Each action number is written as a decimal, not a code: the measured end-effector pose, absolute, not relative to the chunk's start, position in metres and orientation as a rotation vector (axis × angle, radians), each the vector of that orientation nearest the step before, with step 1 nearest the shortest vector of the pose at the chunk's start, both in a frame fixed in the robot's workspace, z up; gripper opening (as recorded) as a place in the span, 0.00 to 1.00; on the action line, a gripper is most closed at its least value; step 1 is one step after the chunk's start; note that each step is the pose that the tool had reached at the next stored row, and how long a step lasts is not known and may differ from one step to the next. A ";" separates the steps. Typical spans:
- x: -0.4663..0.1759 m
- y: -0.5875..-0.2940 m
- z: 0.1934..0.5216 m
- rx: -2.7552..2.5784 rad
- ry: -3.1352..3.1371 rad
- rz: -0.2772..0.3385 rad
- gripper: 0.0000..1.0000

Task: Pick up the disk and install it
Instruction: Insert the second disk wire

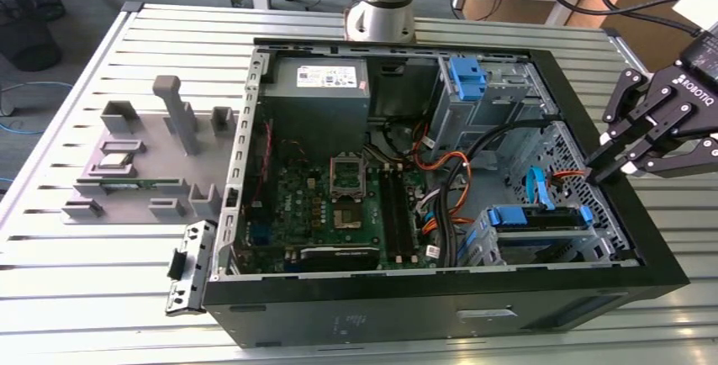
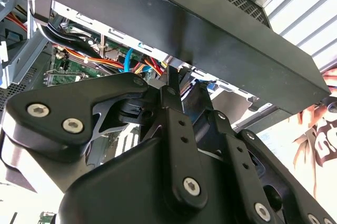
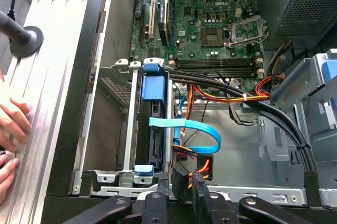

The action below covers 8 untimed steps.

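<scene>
At the case's (image 1: 662, 251) 3 o'clock rim in the exterior view, my gripper (image 1: 597, 173) hangs over the cage; my jaws are partly open. The disk (image 1: 539, 218) sits caged at 5 o'clock. If I dip, I could snag the blue cable (image 3: 195, 129) and pull its plug.

The computer case (image 1: 449, 298) lies open on the bench (image 1: 90, 281). A parts holder (image 1: 146, 163) sits at the exterior view's left; the end effector (image 1: 606, 159) hangs over the case's right edge.
</scene>
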<state>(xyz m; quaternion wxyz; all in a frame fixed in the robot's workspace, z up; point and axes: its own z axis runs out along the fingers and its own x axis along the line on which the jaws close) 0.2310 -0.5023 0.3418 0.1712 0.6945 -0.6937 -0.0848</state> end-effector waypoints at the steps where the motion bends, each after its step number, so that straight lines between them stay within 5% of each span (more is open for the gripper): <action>1: 0.231 -0.502 0.342 1.972 -1.970 -0.241 0.31; 5: 0.231 -0.502 0.342 1.972 -1.970 -0.241 0.30; 8: 0.231 -0.502 0.342 1.972 -1.970 -0.241 0.17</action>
